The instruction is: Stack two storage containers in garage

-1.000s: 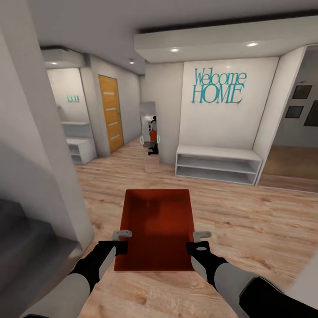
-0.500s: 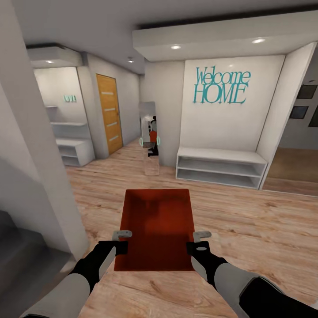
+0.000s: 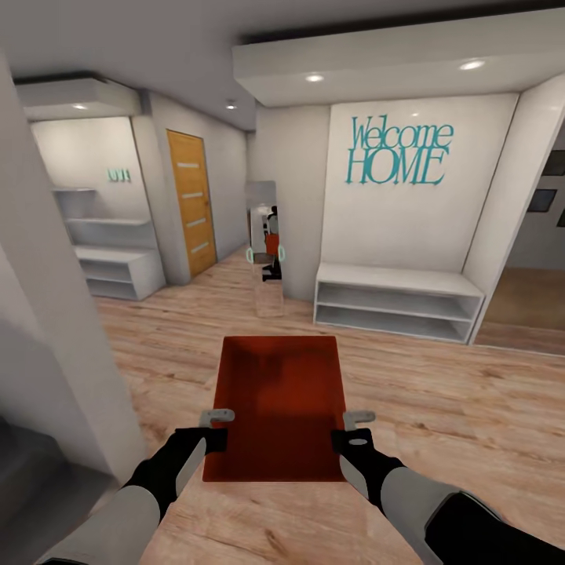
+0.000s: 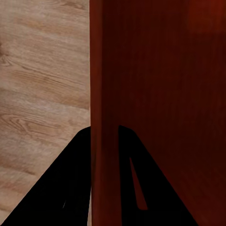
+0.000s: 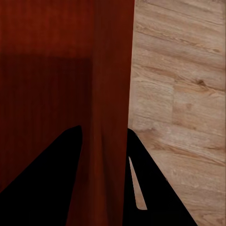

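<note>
I carry one red-orange storage container (image 3: pixel 279 404) level in front of me, above a light wood plank floor. My left gripper (image 3: pixel 216 420) is shut on its left wall, and my right gripper (image 3: pixel 355 424) is shut on its right wall. In the left wrist view the container wall (image 4: pixel 106 117) runs between the two dark fingers (image 4: pixel 70 188). The right wrist view shows the other wall (image 5: pixel 110 108) pinched between fingers (image 5: pixel 155 188) the same way. The bin is open-topped and holds nothing.
A white wall corner (image 3: pixel 47 314) stands close at my left. Ahead are a low white shelf bench (image 3: pixel 396 302) under a "Welcome HOME" sign, a tall mirror (image 3: pixel 265 247), an orange-brown door (image 3: pixel 191 202) down the hall, and white shelving (image 3: pixel 110 259) at left.
The whole head view has shifted: the wall corner at left has slid outward and the hall with the shelving has opened up. The container and both grippers hold the same pose.
</note>
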Controlling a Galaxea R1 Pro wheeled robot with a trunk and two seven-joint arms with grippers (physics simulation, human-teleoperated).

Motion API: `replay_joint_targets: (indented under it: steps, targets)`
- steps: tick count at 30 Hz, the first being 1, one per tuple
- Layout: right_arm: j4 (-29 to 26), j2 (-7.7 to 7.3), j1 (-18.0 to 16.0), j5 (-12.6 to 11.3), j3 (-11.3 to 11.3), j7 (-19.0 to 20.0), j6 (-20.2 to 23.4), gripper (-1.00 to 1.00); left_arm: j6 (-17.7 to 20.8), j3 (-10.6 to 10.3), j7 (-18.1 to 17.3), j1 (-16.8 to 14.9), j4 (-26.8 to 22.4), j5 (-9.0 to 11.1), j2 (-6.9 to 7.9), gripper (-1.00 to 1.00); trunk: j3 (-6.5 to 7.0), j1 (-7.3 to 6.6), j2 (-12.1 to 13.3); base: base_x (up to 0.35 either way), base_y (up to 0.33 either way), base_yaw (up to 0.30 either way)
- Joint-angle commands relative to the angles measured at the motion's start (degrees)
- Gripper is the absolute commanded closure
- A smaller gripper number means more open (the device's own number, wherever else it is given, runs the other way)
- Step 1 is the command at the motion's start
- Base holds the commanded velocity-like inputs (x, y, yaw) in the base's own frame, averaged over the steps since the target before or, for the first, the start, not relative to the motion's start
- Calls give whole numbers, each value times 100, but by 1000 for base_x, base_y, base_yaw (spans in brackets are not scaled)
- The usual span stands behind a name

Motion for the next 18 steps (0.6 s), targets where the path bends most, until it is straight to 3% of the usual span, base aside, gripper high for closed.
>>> replay_joint_targets:
  steps: [1,18]
  targets:
    - [24,4,-3,-147,46,-511,-9,100,-175,12,76,-7,-54,-126,-38,100,-9,5,-7,322,0,0]
    - [24,7,-2,-147,46,-511,-9,100,-176,12,75,-6,-54,-127,-38,100,-9,5,-7,322,0,0]
